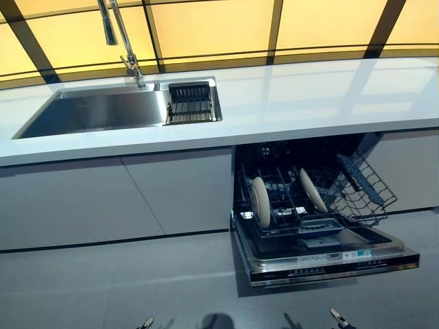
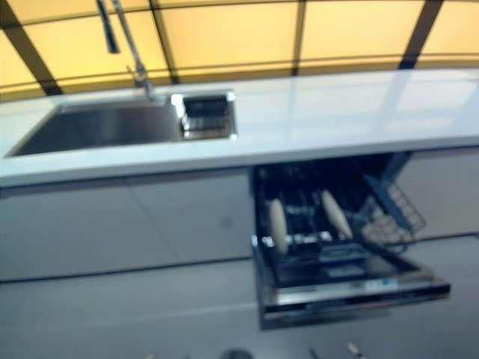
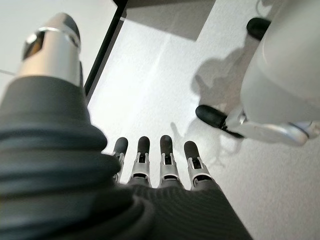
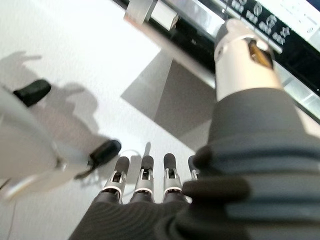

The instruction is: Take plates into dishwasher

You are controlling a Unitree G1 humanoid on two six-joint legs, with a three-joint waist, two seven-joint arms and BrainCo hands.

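Observation:
The dishwasher (image 1: pixel 329 260) under the white counter stands open, its door folded down and its lower rack (image 1: pixel 363 188) pulled out. Two white plates stand upright in the rack, one on the left (image 1: pixel 260 201) and one further right (image 1: pixel 313 190). My left hand (image 3: pixel 168 155) hangs low over the floor with straight fingers and holds nothing. My right hand (image 4: pixel 145 175) hangs the same way, open and empty, close to the front edge of the dishwasher door (image 4: pixel 280 30). Only its fingertips (image 1: pixel 337 317) show at the bottom of the left eye view.
A steel sink (image 1: pixel 96 113) with a dark drain basket (image 1: pixel 190 103) and a tall faucet (image 1: pixel 123 41) is set in the counter (image 1: pixel 309 96) at the left. Grey cabinet fronts (image 1: pixel 137 199) run below it. The open door juts out over the grey floor.

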